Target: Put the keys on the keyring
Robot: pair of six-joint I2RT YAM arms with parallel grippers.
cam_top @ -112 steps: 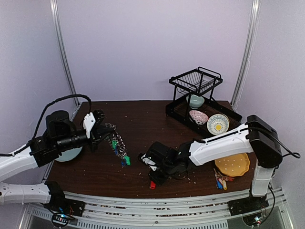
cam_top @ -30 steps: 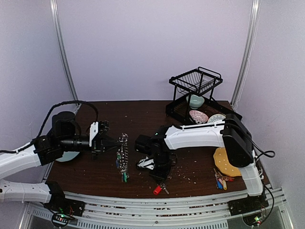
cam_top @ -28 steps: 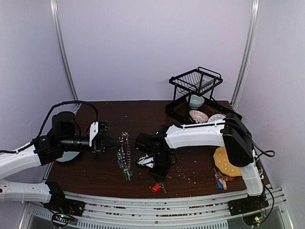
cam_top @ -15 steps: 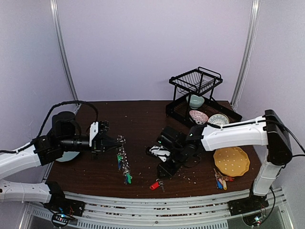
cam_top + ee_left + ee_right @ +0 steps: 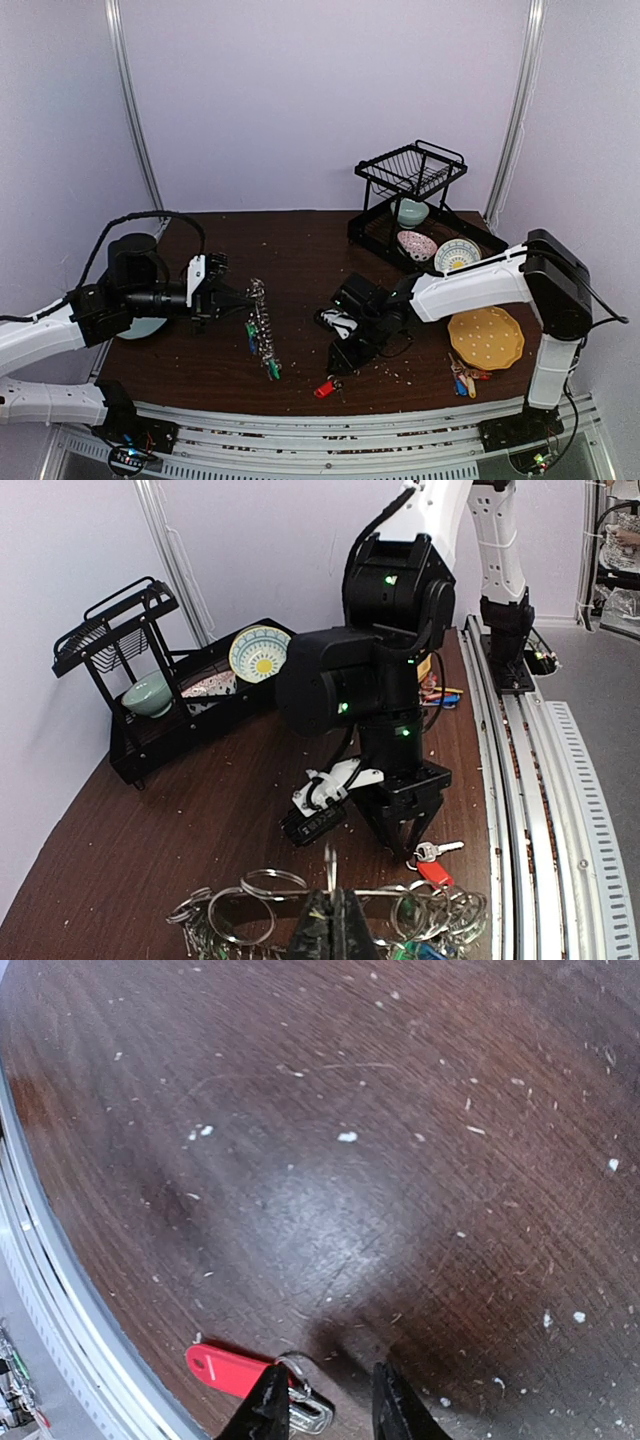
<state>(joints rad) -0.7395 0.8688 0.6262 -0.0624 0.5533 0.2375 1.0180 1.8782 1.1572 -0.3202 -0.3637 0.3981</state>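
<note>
The left gripper [image 5: 238, 298] is clamped together on the rim of the keyring [image 5: 262, 325]. It holds the ring on edge, so it hangs down crowded with small loops and green and blue tags. Whether the ring's lowest tags touch the worktop [image 5: 300, 250] cannot be told from above.

The right gripper [image 5: 330, 1405] points down at the worktop with its fingers apart and nothing between them held. The red-tagged key [image 5: 228, 1370] lies flat on the wood close to the front edge, just on the near side of that gripper.

In the right wrist view the red tag stretches away to one side of the fingers. The key's small ring and metal end sit against the finger on that side, not centred in the gap. The long axis of the key runs at a slant to the worktop's front edge, across the line of the gap rather than through it.

The right arm is plainly the nearer one. The left has its load, and the keyring hangs well apart from the key, to the robot's left. The likely next step is picking up this key, and that would call for a small shift toward the tag before closing — otherwise one finger may land on the metal and push it

A loose bunch [image 5: 462, 382] of tagged keys lies by the yellow plate [image 5: 487, 338], unused for now
</note>
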